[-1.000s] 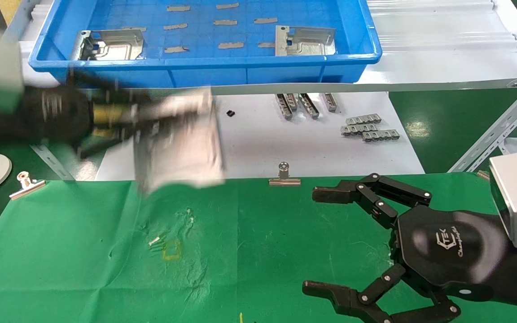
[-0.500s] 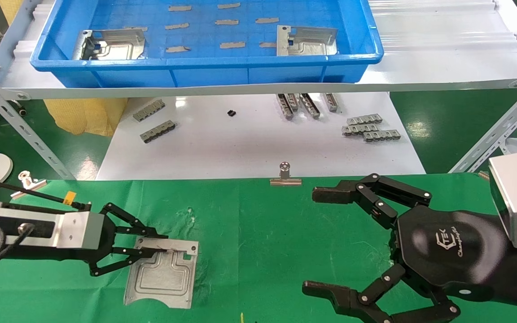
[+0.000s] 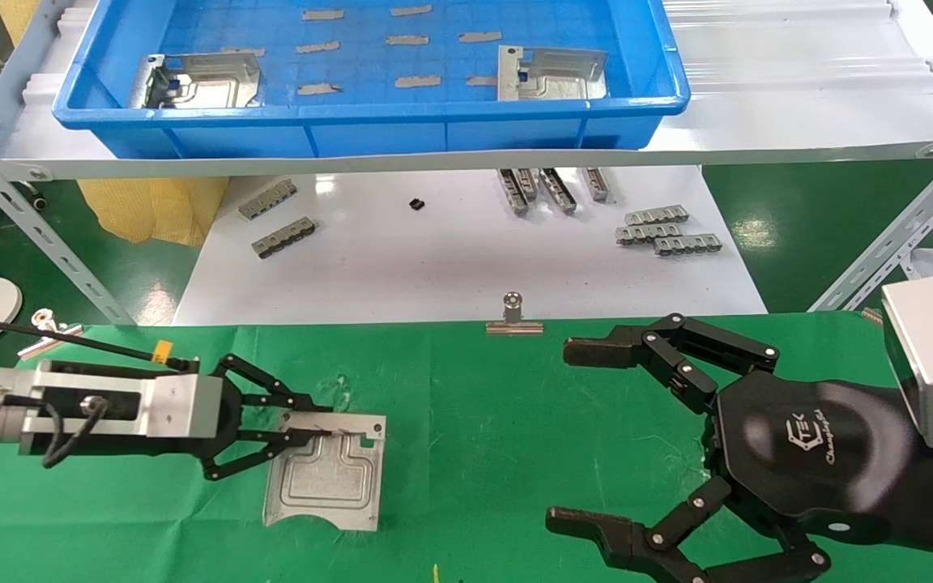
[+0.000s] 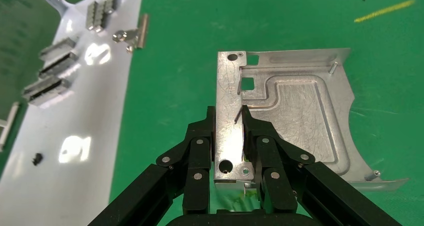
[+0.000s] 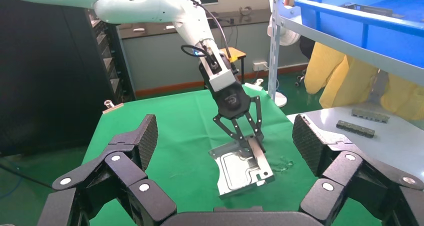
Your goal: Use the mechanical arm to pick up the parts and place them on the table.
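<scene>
While our left gripper [image 3: 304,433] keeps its jaws clenched on the folded flange of a silvery stamped sheet-metal plate [image 3: 327,479], that plate sits low over the creased green-cloth worktop [image 3: 483,421], apparently tilted with its far edge touching the cloth. We judge this the placing step: the next move calls for settling the plate flat, then releasing and lifting clear without dragging it. Two more such plates [image 3: 203,79] wait in the blue plastic tray [image 3: 369,129] on the white shelf. Our right gripper [image 3: 588,433] hovers idle over the worktop's right side, jaws spread wide and holding nothing.
</scene>
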Available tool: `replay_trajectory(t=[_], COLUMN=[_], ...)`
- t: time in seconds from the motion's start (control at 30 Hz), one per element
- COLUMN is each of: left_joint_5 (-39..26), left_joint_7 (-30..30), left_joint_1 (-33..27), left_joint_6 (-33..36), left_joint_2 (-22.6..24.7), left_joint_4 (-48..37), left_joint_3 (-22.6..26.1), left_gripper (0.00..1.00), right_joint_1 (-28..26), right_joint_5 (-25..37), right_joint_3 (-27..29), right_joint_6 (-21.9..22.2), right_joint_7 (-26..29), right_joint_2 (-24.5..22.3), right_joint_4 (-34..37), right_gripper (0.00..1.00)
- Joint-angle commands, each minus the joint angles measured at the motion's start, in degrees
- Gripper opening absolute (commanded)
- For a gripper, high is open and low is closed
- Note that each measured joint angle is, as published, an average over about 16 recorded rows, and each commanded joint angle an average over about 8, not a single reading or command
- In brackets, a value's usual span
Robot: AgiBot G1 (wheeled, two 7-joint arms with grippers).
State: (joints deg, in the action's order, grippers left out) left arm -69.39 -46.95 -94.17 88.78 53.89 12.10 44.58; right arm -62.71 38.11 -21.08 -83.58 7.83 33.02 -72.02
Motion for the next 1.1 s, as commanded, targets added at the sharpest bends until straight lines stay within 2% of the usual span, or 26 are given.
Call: replay_trajectory(t=[0.03,0.1,0.13,0.4,0.63,0.93,1.1], left_joint_5=[-0.11,-0.26,-0.30,-0.55,-0.03,3.03,3.81], left_joint_7=[-1.20,-1.84,-2.14,-3.59,-3.83,2.76,3.95], left_joint_1=[-0.18,-0.63,-0.84,-1.98,-2.95,-3.67,-3.66], left_joint_6=[0.04,-0.77,-1.26,-5.07,-1.09,2.57,2.81], left_joint_2=[0.70,1.06,1.21,2.16,1.48,1.05,1.08], left_joint_4=[-1.45,-2.95,-3.70,-8.09,-8.86,-10.32,-10.78], left_joint_3=[0.21,0.29,0.30,0.28,0.00,-1.75,-2.18], left_gripper=[0.77,0.95,0.99,1.00,1.00,1.00,1.00], right_joint_1=[0.00,0.00,0.00,0.00,0.00,0.01,0.01], right_joint_5=[0.00,0.00,0.00,0.00,-0.01,-0.01,-0.02], right_joint_3=[0.00,0.00,0.00,0.00,-0.01,-0.01,-0.01], right_joint_6=[0.00,0.00,0.00,0.00,0.00,0.01,0.01], right_joint_7=[0.00,0.00,0.00,0.00,0.00,-0.01,-0.01], right_joint_2=[0.00,0.00,0.00,0.00,0.00,-0.01,-0.01], right_joint_4=[0.00,0.00,0.00,0.00,0.00,0.01,0.02], right_gripper=[1.00,1.00,1.00,1.00,1.00,1.00,1.00])
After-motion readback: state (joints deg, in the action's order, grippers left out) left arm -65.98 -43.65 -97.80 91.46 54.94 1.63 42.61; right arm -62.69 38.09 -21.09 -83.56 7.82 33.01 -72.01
